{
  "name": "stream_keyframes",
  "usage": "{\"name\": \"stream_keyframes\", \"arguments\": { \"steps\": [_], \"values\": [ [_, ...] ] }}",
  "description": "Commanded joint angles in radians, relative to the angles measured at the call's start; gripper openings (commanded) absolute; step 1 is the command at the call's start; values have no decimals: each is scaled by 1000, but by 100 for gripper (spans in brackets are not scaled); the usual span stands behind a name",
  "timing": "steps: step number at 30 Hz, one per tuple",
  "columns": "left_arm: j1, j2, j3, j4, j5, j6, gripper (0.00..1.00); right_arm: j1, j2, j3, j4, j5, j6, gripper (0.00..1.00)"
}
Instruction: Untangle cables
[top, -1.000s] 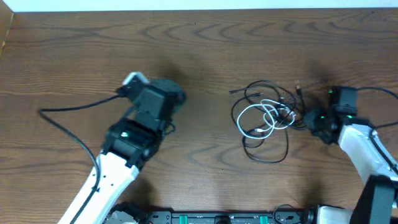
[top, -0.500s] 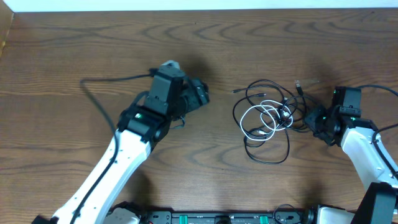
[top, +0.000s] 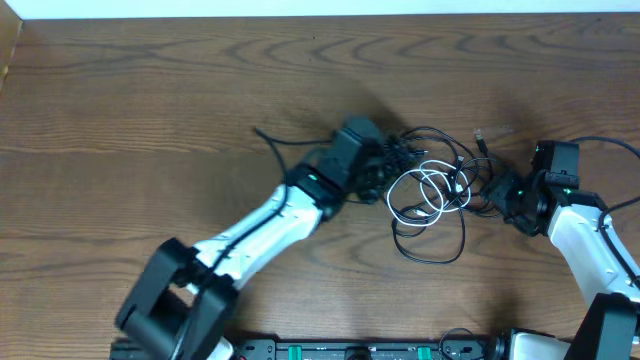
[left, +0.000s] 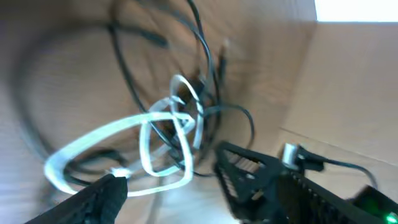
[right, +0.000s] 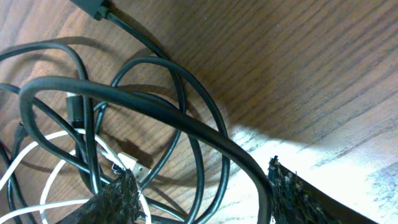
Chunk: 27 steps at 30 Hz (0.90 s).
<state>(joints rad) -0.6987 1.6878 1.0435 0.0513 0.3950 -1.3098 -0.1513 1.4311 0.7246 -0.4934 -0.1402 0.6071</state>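
Sitting by the cables (top: 432, 193), your L gripper (top: 391, 157) has jaws apart; R gripper (right: 202, 182) apart too, black cable (right: 155, 109) between.

Place: a robot lab or test bench, as far as the views tell.
Machines: two white-and-black arms, the left arm (top: 250, 225) and the right arm (top: 578, 232), reach over one table (top: 120, 100).
Mount: a black rail (top: 340, 351) with green lights runs along the near edge.
Surface: brown wood grain all over.
Backdrop: a pale strip (top: 300, 8) lies beyond the far edge.
Work piece: thin cables (top: 435, 188), black and white, lie tangled between the arms.
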Motion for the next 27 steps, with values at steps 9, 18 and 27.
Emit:
{"name": "stream_keyframes", "arguments": {
  "steps": [9, 18, 27],
  "values": [
    [-98, 182, 6, 229, -200, -578, 75, 8, -11, -5, -21, 6, -21, 64],
    [-98, 334, 6, 422, -206, -629, 55, 8, -11, -5, -24, 6, -21, 65],
    [-98, 338, 6, 423, -213, -629, 33, 8, -11, -5, -24, 7, -22, 66]
  ]
}}
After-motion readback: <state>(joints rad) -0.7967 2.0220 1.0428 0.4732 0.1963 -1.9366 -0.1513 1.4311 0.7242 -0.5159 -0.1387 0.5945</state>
